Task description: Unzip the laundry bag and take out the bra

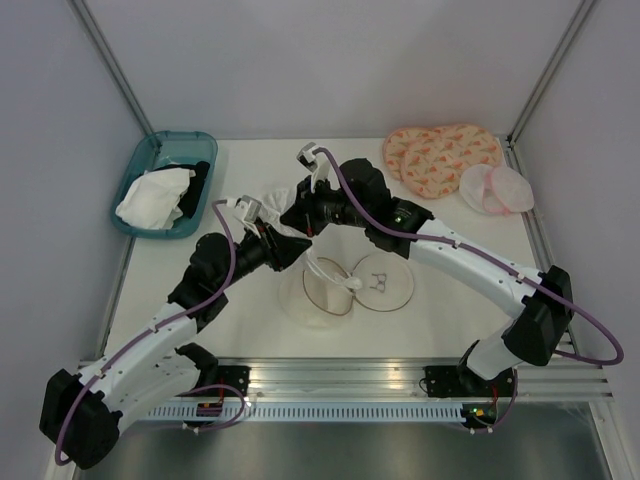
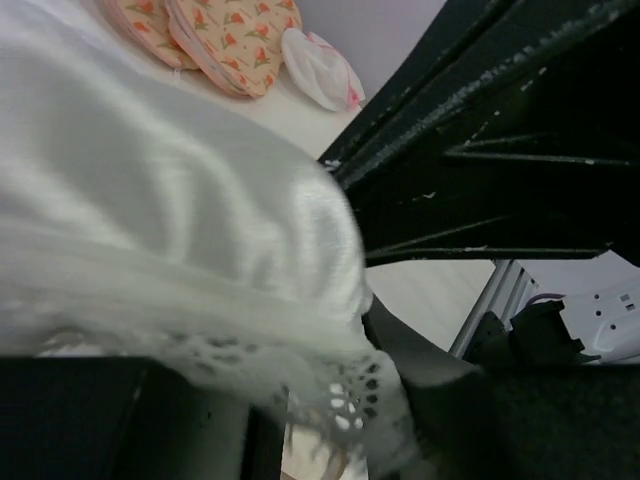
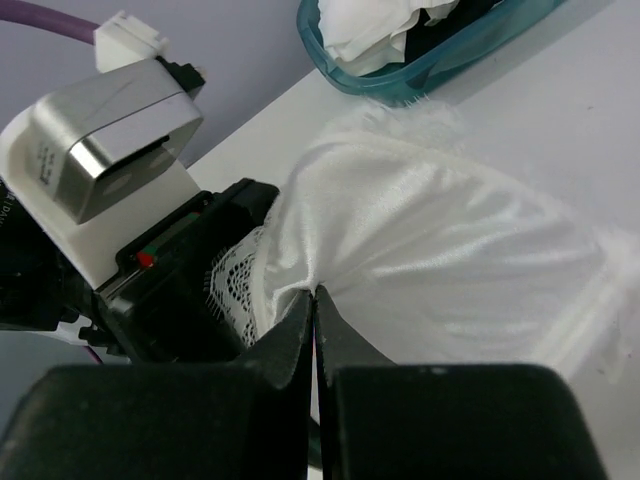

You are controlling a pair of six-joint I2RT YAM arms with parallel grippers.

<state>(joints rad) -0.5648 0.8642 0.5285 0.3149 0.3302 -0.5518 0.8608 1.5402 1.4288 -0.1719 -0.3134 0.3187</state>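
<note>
The laundry bag (image 1: 385, 282) lies open and flat mid-table as two round halves, with the bra icon on the right half. The white satin bra (image 1: 278, 203) with a lace edge is held up above the table, behind the bag. My right gripper (image 1: 300, 218) is shut on a fold of the bra (image 3: 430, 250), with the jaws pinched together (image 3: 316, 292). My left gripper (image 1: 288, 248) is right beside it. In the left wrist view the bra (image 2: 180, 200) drapes over that gripper (image 2: 320, 330). Its jaws stand apart and lace hangs in the gap.
A teal tray (image 1: 135, 165) at the back left holds a larger white cloth (image 1: 152, 198) and a black cloth (image 1: 197, 185). The pink-orange patterned pad (image 1: 440, 155) and the pale mesh pair (image 1: 495, 188) lie at the back right. Frame posts rise at the rear corners.
</note>
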